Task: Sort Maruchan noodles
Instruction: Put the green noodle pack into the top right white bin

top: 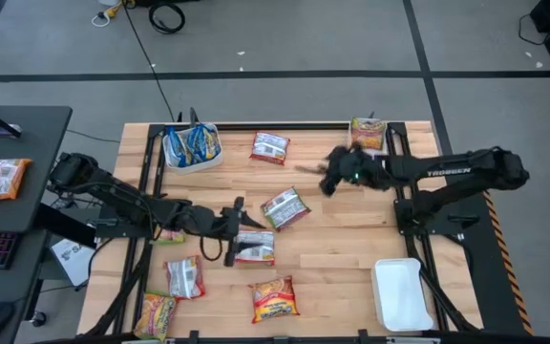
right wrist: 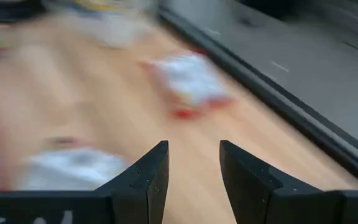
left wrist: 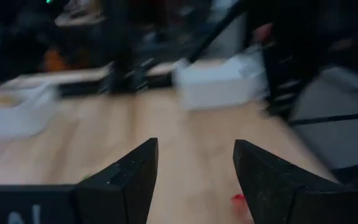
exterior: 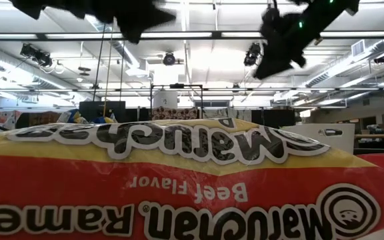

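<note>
Fingers of the left claw [left wrist: 194,180] stand apart with bare wood between them, gripping nothing; this claw [top: 240,225] hangs high over the middle of the tabletop [top: 342,248]. Just beside its tip, on the near side, lies a silver-white noodle packet [top: 254,247], and just beyond the tip, toward the right arm, a second silver-white packet [top: 285,207] lies tilted. Farther out on the near side are another silver-white packet [top: 185,277], an orange-red packet [top: 274,298] and a yellow-red packet [top: 157,314] at the tabletop's edge.

The right claw [right wrist: 193,171] is parted too, with only wood in the gap; it [top: 327,172] hovers toward the far side. Ahead of it a silver-white packet [top: 270,147] lies flat, and behind it an orange packet [top: 368,133] sits at the far edge. A white tray [top: 192,146] past that silver packet holds blue-yellow packets [top: 199,141]. An empty-looking white tray [top: 401,294] sits near the right arm's base.
</note>
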Tool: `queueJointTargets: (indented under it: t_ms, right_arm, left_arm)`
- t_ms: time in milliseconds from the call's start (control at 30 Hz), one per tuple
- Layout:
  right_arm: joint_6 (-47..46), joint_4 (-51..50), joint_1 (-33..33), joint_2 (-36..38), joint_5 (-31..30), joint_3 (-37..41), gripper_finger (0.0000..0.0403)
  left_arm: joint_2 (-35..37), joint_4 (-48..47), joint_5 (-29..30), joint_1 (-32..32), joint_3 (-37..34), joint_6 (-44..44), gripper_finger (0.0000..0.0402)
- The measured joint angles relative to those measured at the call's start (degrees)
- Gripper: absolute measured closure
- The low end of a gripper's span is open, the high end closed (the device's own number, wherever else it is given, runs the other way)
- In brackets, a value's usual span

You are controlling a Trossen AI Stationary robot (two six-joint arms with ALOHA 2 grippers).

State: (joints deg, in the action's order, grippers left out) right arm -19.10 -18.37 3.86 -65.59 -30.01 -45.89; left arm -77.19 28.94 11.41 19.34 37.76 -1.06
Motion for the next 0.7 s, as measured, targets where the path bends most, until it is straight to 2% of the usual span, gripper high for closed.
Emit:
queueJointTargets:
  t_ms: [67,133,400,600,700]
  right_arm:
    - [4.44,5.32,-4.93,-1.2,1.19,-0.01,0.0255]
    - [8.69,9.75,-9.17,-2.8,1.15,-0.07,0.0255]
    - [15.15,15.4,-18.18,-12.86,-0.42,0.03,0.0258]
    - [25.86,25.69,-23.88,-19.74,-0.25,0.0,0.0255]
    - [26.83,29.06,-25.13,-22.52,-0.24,0.0,0.0248]
  left_arm:
    - [0.0,3.38,-3.69,0.76,0.02,0.78,0.0189]
    - [0.0,4.65,-3.97,1.45,0.01,3.09,0.0189]
    - [-2.15,4.01,3.9,-1.81,-0.02,2.02,0.0206]
    - [-7.5,3.98,4.69,-2.06,-0.06,-2.58,0.0222]
    - [-8.41,3.99,4.57,-2.21,-0.07,-2.64,0.0223]
